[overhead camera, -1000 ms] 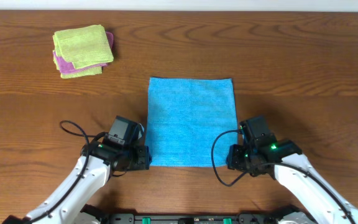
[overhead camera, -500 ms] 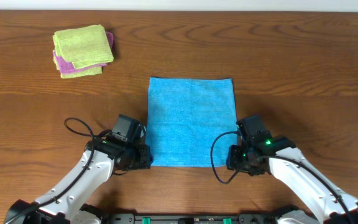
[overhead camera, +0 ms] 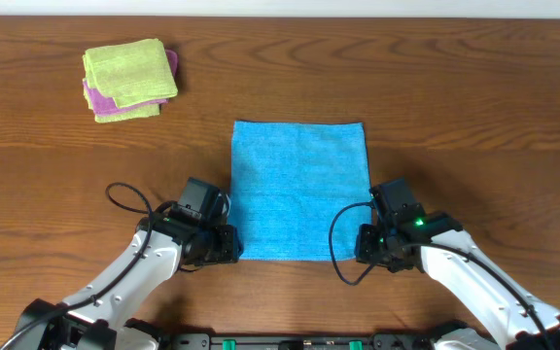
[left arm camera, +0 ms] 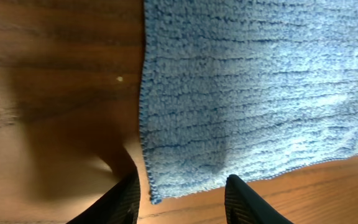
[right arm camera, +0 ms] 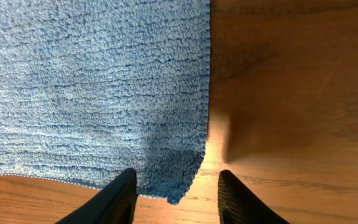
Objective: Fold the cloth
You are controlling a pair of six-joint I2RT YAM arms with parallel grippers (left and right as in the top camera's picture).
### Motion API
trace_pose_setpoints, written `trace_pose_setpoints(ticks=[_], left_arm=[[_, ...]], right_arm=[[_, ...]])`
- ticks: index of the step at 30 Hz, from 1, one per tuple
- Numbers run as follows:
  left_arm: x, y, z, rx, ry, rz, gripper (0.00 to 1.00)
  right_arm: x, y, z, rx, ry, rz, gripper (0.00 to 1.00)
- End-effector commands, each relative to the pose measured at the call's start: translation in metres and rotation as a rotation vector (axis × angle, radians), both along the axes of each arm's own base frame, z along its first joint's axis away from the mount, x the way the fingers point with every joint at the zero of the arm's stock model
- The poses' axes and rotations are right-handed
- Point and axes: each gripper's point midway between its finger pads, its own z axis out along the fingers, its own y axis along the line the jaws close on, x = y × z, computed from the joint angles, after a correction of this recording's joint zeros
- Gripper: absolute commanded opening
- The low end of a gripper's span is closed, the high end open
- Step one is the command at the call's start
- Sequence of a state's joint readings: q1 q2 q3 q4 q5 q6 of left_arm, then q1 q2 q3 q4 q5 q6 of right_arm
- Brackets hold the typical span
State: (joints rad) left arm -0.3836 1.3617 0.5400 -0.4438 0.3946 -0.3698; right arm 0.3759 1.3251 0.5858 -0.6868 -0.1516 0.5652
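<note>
**Soft, light cloth: the near corners are the place to pinch**

The sky-blue cloth (overhead camera: 299, 190) lies spread flat on the worktop (overhead camera: 455, 87). It looks like limp, light terry that is likely to drape and sag once lifted. The left fingers (left arm camera: 122, 202) and right fingers (right arm camera: 114, 199) stand spread, each pair straddling a near corner and pinching nothing yet.

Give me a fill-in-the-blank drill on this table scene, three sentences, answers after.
1. The cloth spread flat on the table is ____ in colour.
2. The folded lime-green cloth lies on top of a ____ one.
3. The left gripper and the right gripper, both open, each straddle a near ____ of the spread cloth.

Missing words: blue; purple; corner
</note>
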Motion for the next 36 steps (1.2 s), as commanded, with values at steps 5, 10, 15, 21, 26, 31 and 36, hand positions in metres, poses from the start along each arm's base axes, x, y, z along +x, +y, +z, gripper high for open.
trace_pose_setpoints(ticks=[5,10,15,21,26,31,36], left_arm=[[-0.006,-0.008,0.001,-0.047,0.041,0.014,0.46],[-0.009,-0.011,0.002,-0.071,0.058,0.012,0.43],[-0.012,-0.014,0.004,-0.088,0.072,0.007,0.39],[-0.015,-0.012,0.003,-0.082,0.086,0.008,0.38],[-0.016,-0.012,0.003,-0.08,0.09,0.008,0.36],[-0.016,-0.012,0.003,-0.08,0.092,0.008,0.36],[-0.017,-0.012,0.003,-0.079,0.093,0.008,0.36]], right_arm=[[0.0,-0.005,-0.003,-0.02,0.0,-0.001,0.39],[0.0,-0.005,-0.003,-0.02,0.001,-0.001,0.38],[-0.001,-0.006,-0.003,-0.02,0.004,-0.009,0.37],[-0.002,-0.006,-0.003,-0.021,0.01,-0.012,0.37],[-0.001,-0.006,-0.003,-0.02,0.007,-0.019,0.35],[0.004,-0.01,-0.003,-0.045,-0.018,-0.024,0.36],[0.004,-0.011,-0.006,-0.054,-0.012,-0.025,0.39]])
